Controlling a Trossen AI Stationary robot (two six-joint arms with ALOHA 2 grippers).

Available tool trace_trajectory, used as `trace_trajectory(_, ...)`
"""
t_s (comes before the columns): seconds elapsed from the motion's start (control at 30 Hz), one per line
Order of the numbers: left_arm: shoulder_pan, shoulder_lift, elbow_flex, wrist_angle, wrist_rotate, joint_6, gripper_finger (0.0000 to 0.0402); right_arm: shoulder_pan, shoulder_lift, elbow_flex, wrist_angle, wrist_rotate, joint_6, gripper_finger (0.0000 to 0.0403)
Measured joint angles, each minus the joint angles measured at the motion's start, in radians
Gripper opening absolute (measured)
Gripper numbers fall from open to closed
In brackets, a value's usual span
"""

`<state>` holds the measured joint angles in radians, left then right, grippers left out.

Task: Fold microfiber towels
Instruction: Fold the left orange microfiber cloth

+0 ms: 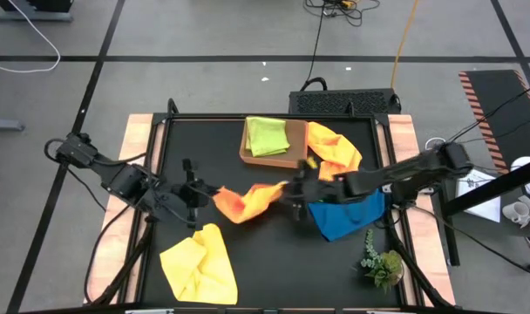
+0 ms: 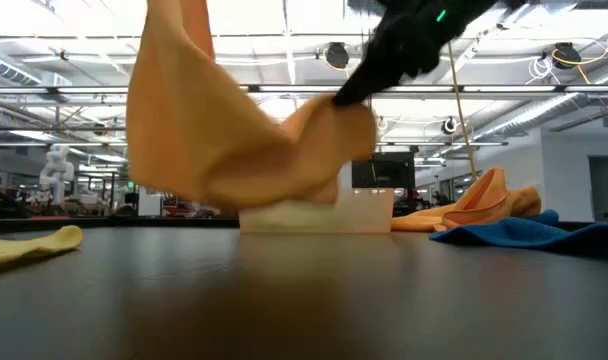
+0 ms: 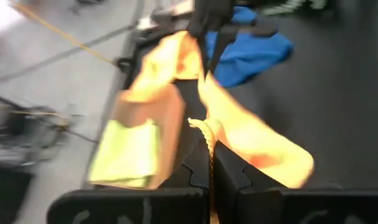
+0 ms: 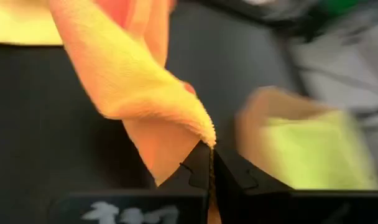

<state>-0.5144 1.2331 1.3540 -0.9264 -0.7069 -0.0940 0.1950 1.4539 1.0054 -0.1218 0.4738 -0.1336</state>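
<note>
An orange towel [image 1: 248,201] hangs between my two grippers above the middle of the table; it also shows in the low view [image 2: 234,140]. My left gripper [image 1: 209,194] is shut on its left end and my right gripper [image 1: 289,186] on its right end. A yellow towel [image 1: 200,263] lies crumpled at the near left. A lime green towel [image 1: 267,136] lies on the brown tray [image 1: 248,150]. A second orange towel [image 1: 333,148] lies right of the tray. A blue towel [image 1: 345,216] lies under my right arm. My left gripper pinches a corner of the orange towel [image 3: 204,127] between its two shut fingers. The fingers come roughly level from the table's left. The towel runs from here toward my right gripper and sags between the two, clear of the table. My right gripper pinches another corner of the orange towel [image 4: 206,135] between its two shut fingers, coming from the table's right. The cloth hangs from this corner in loose folds, slack and clear of the table [image 2: 284,200].
A small green plant sprig [image 1: 383,264] lies at the near right corner. The tray stands at the table's far middle. Bare black tabletop [image 1: 274,262] lies between the yellow towel and the sprig.
</note>
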Motion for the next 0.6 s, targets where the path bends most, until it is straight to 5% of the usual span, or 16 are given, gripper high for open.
trace_trajectory(0.13, -0.034, 0.000, -0.020, -0.005, -0.138, -0.034, 0.0002, 0.096, -0.124, -0.018, -0.044, 0.286, -0.019, 0.0001)
trace_trajectory(0.23, -0.061, 0.000, -0.093, 0.008, -0.198, -0.105, 0.0001, 0.158, -0.179, -0.073, -0.027, 0.363, -0.028, 0.0001)
trace_trajectory(0.4, -0.082, 0.000, -0.328, 0.208, -0.225, -0.170, 0.0001, 0.223, -0.176, -0.222, 0.015, 0.343, 0.097, 0.0000)
trace_trajectory(0.6, -0.086, 0.011, -0.654, 0.756, -0.093, -0.058, 0.0001, 0.230, -0.072, -0.432, 0.296, 0.004, 0.234, 0.0006)
